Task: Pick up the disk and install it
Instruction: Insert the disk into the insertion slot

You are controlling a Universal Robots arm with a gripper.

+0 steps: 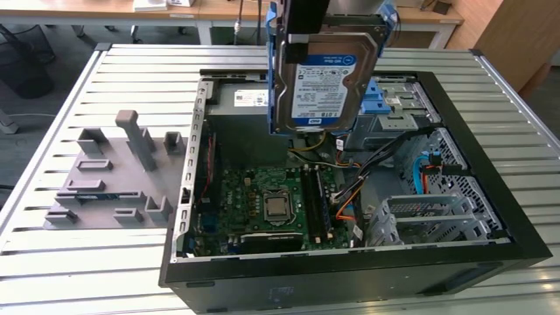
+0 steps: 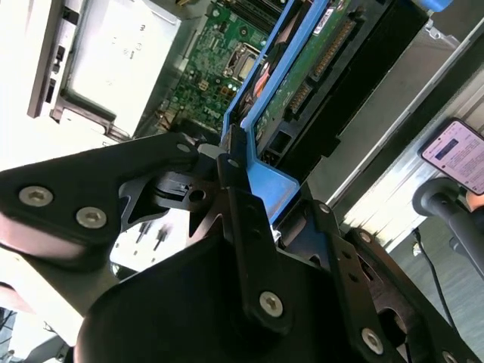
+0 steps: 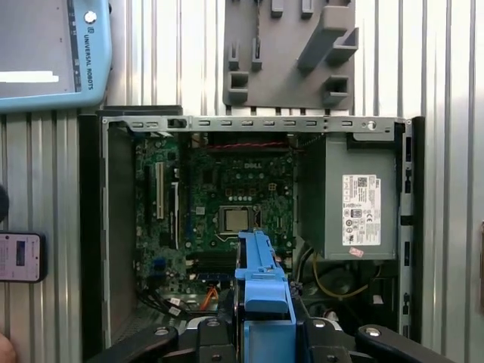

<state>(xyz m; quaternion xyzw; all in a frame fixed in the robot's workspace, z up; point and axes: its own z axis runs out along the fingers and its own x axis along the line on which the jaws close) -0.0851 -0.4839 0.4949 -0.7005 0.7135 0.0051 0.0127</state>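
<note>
Status of my end effector (image 1: 306, 29): it is clamped on the disk (image 1: 326, 79), gripping the blue carrier frame at the disk's upper edge. In the second wrist view the black fingers (image 2: 231, 189) press against that blue frame on both sides, with the disk's (image 2: 314, 68) green circuit-board face and connector row showing beyond them.

Position of the disk: it hangs upright in the air, label facing the exterior camera, above the open computer case (image 1: 350, 269) and clear of everything inside it. Its lower edge is over the rear part of the case, between the grey power supply (image 1: 245, 121) and the blue-latched drive bay (image 1: 385, 98).

In the first wrist view, looking straight down, the blue frame of the disk (image 3: 261, 272) stands over the motherboard (image 3: 227, 204), just beside the processor socket (image 3: 234, 220). The power supply (image 3: 359, 197) lies to one side of it.

Surroundings: the case lies on its side on the slatted metal desk (image 1: 79, 262). A grey fixture block (image 1: 114, 184) rests on the desk at the exterior view's left, just beside the case. A phone (image 3: 19, 257) lies on the desk, close to the case.
</note>
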